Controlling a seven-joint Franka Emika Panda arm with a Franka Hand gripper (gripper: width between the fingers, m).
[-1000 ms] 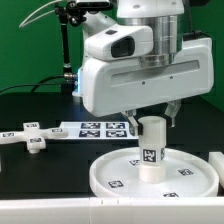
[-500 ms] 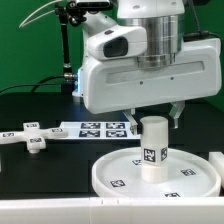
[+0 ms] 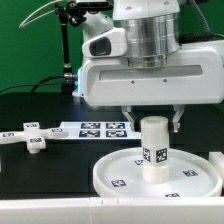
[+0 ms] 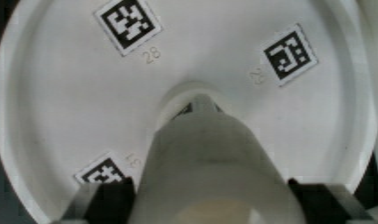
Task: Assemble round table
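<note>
The large round disc (image 3: pixel 115 176) lies flat on the black table, near the front and to the exterior view's right. The short cylinder leg (image 3: pixel 154 152) stands upright on its middle, a tag on its side. My gripper (image 3: pixel 153 122) comes straight down from above and is shut on the leg's top, one finger on each side. In the wrist view the leg (image 4: pixel 212 150) fills the gap between the dark fingers (image 4: pixel 101 205), with the tagged disc (image 4: pixel 204 50) beneath. The cross-shaped base (image 3: pixel 30 136) lies apart at the exterior view's left.
The marker board (image 3: pixel 95 128) lies flat behind the disc. A black stand with cables (image 3: pixel 68 45) rises at the back left. A white piece (image 3: pixel 217 160) shows at the right edge. My arm's big white body hangs over the disc.
My hand has turned about its vertical axis while gripping the leg, from angled to square-on. The leg stays upright in the same spot on the disc.
</note>
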